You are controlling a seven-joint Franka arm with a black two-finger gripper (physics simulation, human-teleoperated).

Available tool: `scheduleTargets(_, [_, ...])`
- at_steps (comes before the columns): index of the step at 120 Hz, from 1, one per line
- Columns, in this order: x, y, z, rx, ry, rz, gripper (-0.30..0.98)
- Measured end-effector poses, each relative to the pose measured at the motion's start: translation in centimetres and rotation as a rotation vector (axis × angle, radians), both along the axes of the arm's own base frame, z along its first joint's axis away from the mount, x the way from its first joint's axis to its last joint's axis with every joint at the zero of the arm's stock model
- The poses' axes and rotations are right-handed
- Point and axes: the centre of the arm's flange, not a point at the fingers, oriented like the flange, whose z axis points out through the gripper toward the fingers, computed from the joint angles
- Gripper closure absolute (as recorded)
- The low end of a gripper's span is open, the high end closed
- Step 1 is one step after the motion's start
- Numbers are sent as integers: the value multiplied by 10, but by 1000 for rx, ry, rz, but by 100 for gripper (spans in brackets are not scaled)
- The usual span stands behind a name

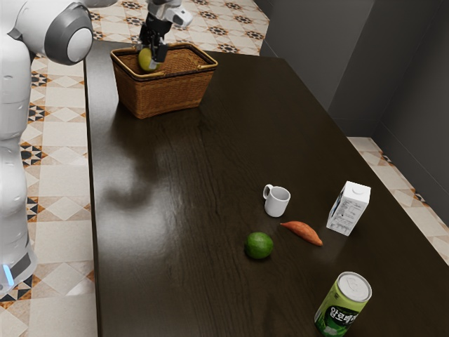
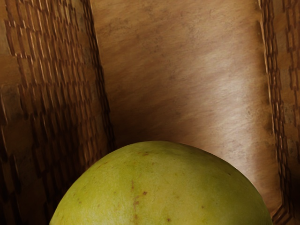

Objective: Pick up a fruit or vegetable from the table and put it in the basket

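Exterior view, yellow-green fruit held, woven basket around it

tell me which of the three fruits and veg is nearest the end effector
The yellow-green fruit: the end effector holds it at the opening of the basket, while the lime and sweet potato lie well away on the table.

Table carries basket, mug, lime, vegetable, carton, can.

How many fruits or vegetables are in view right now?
3: the yellow-green fruit in the gripper at the basket's mouth, and the lime and sweet potato on the table. The basket may hide more.
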Motion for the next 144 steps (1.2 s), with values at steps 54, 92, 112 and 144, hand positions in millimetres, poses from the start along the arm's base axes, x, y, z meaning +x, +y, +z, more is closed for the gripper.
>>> scheduleTargets(54, [1, -4, 9, -14, -10, -17, 20])
scheduleTargets(92, [-9, -34, 111, 23, -86, -62, 30])
scheduleTargets(112, [49, -134, 186, 83, -180, -259, 28])
scheduleTargets(144, [95, -322, 253, 125, -201, -527, 7])
